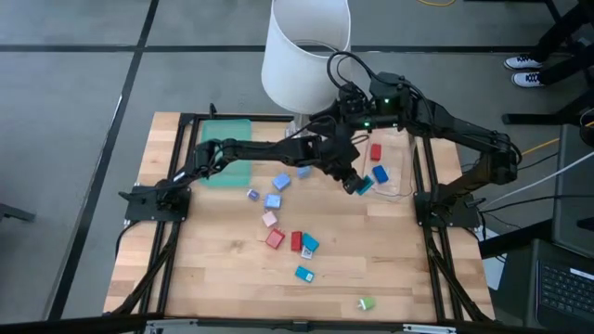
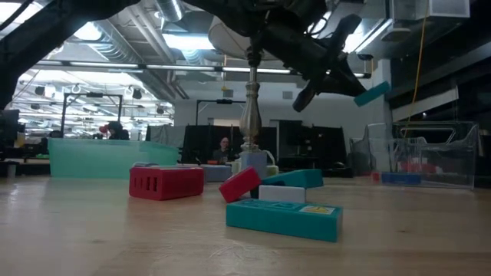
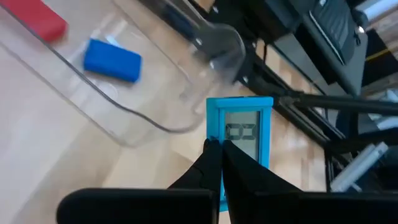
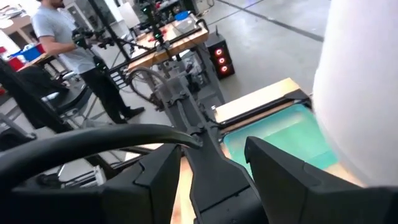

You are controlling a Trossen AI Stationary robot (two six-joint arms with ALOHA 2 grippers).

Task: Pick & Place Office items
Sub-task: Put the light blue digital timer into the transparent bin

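— Where is the left gripper [image 1: 355,185]?
— Right of centre in the high view, fingers pinched together on a teal calculator-like piece [image 3: 239,134], lifted beside the clear bin [image 1: 394,167].
— And the right gripper [image 4: 211,171]?
— Raised near the white lampshade [image 1: 302,51], fingers apart, holding nothing.
— The rest?
— Blue and red pieces [image 1: 288,239] scattered mid-table — a green one [image 1: 367,302] lower right.
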